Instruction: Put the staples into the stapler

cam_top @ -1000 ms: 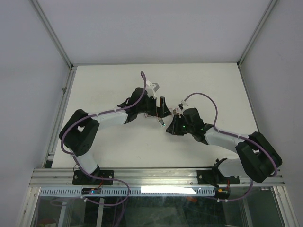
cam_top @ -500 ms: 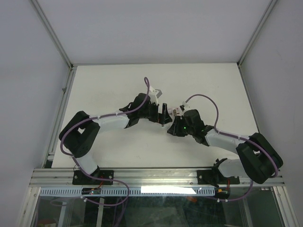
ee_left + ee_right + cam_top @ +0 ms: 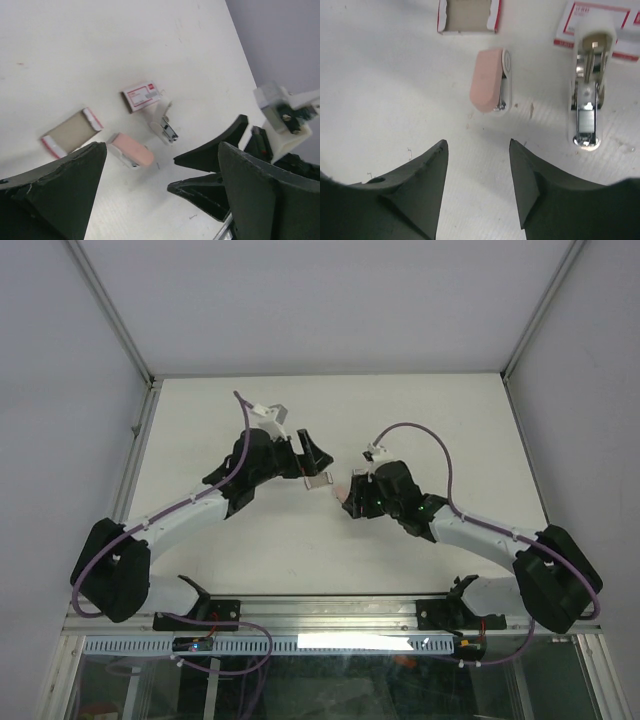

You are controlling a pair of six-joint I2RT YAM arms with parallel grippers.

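Table (image 3: 430,410): flat matte white, with a few small specks and scuffs around the parts. Pale grey walls (image 3: 300,300) close it in on three sides, and aluminium posts (image 3: 110,310) stand at the back corners. A metal rail (image 3: 330,612) runs along the near edge, with both arm bases bolted to it.

All parts sit mid-table, between the two grippers:
- Pink stapler (image 3: 489,80) lies on the surface, free of both grippers.
- Greyish tray (image 3: 468,14) with red-and-white ends is just beyond the stapler, not touching it. Can't tell if any staples are in it.
- Red-and-white sleeve (image 3: 142,95) lies flat, label up, near the tray but apart from it.
- White-and-metal piece (image 3: 588,85) lies beside the stapler with a gap between them. Its white end overlaps the sleeve.

Left gripper (image 3: 161,146): fingers spread wide, holding nothing, hanging over the parts.
Right gripper (image 3: 477,142): fingers apart, holding nothing, just short of the stapler on the near side. Can't tell if its tips touch the table.
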